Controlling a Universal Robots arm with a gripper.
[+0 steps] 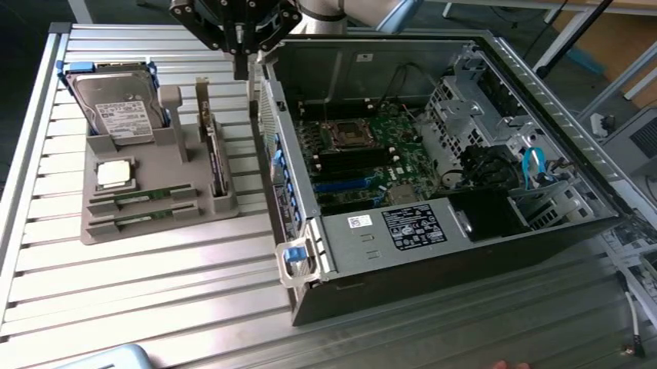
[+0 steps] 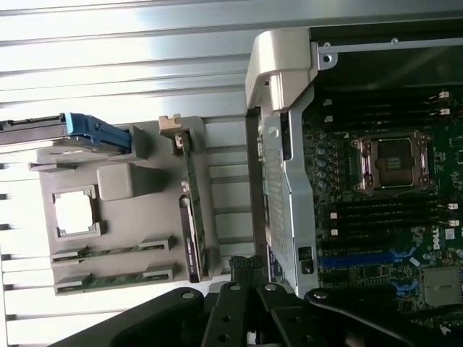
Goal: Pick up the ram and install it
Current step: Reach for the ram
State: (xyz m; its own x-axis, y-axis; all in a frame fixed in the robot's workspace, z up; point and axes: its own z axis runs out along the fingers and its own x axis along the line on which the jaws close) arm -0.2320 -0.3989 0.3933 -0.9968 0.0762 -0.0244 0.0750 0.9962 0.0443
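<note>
Gripper (image 1: 240,73) closed, empty, above the side wall of the open computer case (image 1: 349,246). In the grey tray (image 1: 154,173) alongside: two ram sticks (image 1: 138,197) side by side, one silver processor (image 1: 113,174), one white-labelled hard drive (image 1: 115,115). "Dell" printed on the motherboard (image 2: 362,278).

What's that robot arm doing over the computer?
The robot's gripper hangs shut and empty above the gap between a gray tray and the open computer case. One ram stick and its twin lie in the tray's slots, so neither has been picked up or put into the motherboard yet.
</note>
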